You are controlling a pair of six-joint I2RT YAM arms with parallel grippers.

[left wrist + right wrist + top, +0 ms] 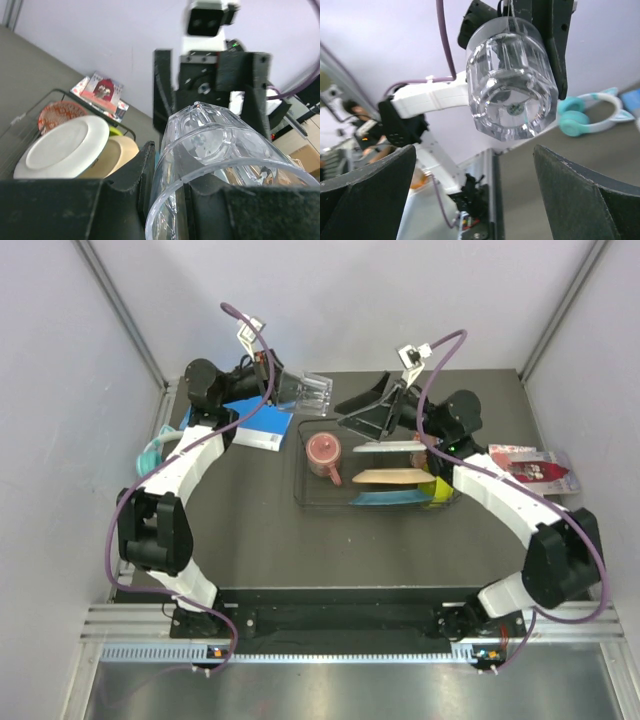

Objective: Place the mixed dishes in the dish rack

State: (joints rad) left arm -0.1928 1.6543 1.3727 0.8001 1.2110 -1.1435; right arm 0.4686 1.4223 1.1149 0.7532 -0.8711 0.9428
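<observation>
My left gripper (pixel 290 390) is shut on the clear glass (pixel 315 392) and holds it on its side in the air over the back of the table, base toward my right gripper (pixel 352 412). The right gripper is open and empty, facing the glass (pixel 512 75) a short way off. The black wire dish rack (pixel 300 480) holds the red mug (pixel 323 455), white plate (pixel 390 447), peach plate (pixel 390 477), teal plate (pixel 385 498) and lime bowl (pixel 437 490). The left wrist view shows the glass (pixel 220 165) between my fingers (pixel 135 175), and the red patterned bowl (pixel 60 110) in the rack.
The blue book (pixel 262 425) lies left of the rack under my left arm. The teal headphones (pixel 150 452) lie at the table's left edge. A red-and-white packet (pixel 535 465) lies right of the rack. Grey walls close in on three sides.
</observation>
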